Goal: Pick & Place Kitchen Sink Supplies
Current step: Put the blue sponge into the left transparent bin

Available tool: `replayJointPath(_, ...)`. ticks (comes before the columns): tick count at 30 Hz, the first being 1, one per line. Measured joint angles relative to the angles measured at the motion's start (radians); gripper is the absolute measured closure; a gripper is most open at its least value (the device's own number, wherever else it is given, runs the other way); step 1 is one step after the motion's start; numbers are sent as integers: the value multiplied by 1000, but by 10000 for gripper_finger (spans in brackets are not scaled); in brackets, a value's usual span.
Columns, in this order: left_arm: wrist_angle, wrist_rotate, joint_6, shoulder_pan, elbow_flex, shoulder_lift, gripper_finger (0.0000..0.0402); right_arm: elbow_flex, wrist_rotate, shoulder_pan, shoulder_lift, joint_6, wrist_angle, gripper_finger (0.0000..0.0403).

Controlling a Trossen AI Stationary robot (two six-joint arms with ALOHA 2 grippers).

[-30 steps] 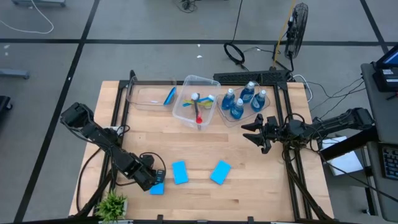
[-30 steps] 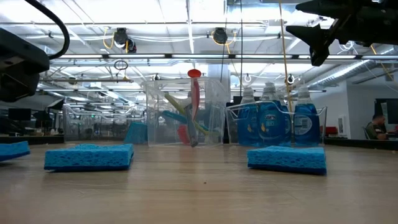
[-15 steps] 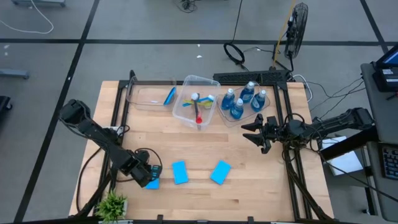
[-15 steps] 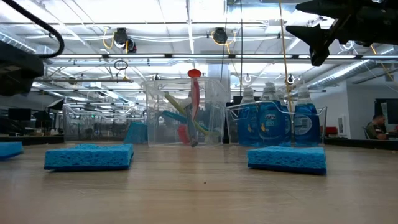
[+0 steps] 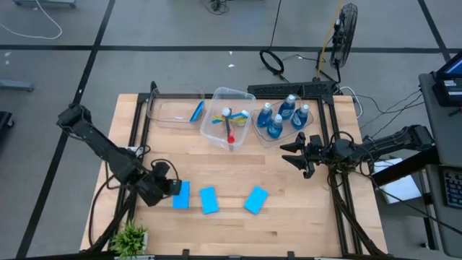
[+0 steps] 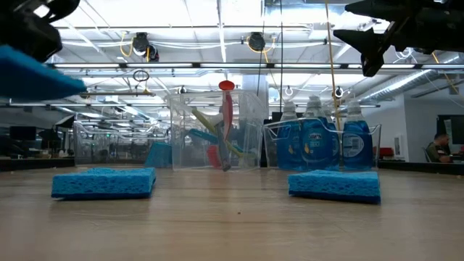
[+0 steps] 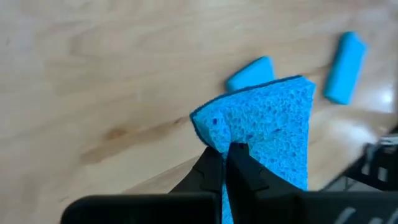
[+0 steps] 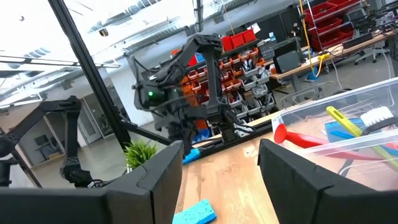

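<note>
My left gripper (image 5: 169, 189) is shut on a bright-blue sponge (image 5: 181, 194), which hangs above the table's near left part and shows high at the left in the low view (image 6: 36, 78). Two more sponges (image 5: 208, 200) (image 5: 255, 200) lie flat on the wood. A fourth sponge (image 5: 197, 111) leans inside the far left clear tub. The brushes (image 5: 229, 124) stand in the middle tub, and the bottles of blue liquid (image 5: 281, 117) stand in the right tub. My right gripper (image 5: 292, 153) hovers open at the right, holding nothing. My left gripper pinches the sponge between its two fingers at one edge (image 7: 239, 138), close to a corner. The fingers slant down at it from the table's left side. The sponge is lifted clear of the table and tilted, its free end pointing away from the fingers.
A small green potted plant (image 5: 130, 237) stands at the near left corner, close to my left arm. The three clear tubs line the far edge. Bare wood lies between the sponges and the tubs (image 5: 238, 170).
My left gripper has risen and drawn toward the far edge, tipping less steeply downward, with the sponge in its hold. The sponge, which was low at the table's near left, now hangs tilted well above the wood. The other sponges have stayed put.
</note>
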Motion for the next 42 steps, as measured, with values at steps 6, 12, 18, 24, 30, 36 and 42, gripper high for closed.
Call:
replayJointPath(6,11,-68,123,21,1,-73,399,0,0,0,0,0,0,206)
replayJointPath(12,122,-172,335,48,1,-123,399,0,0,0,0,0,0,206)
replayJointPath(18,473,-243,745,53,2,-151,399,0,0,0,0,0,0,206)
replayJointPath(24,857,-243,1175,53,3,-152,399,0,0,0,0,0,0,206)
replayJointPath(30,1090,-208,1448,53,3,-152,399,0,0,0,0,0,0,206)
replayJointPath(36,1276,-134,1651,53,3,-153,399,0,0,0,0,0,0,206)
replayJointPath(42,1421,-50,1808,53,3,-153,399,0,0,0,0,0,0,206)
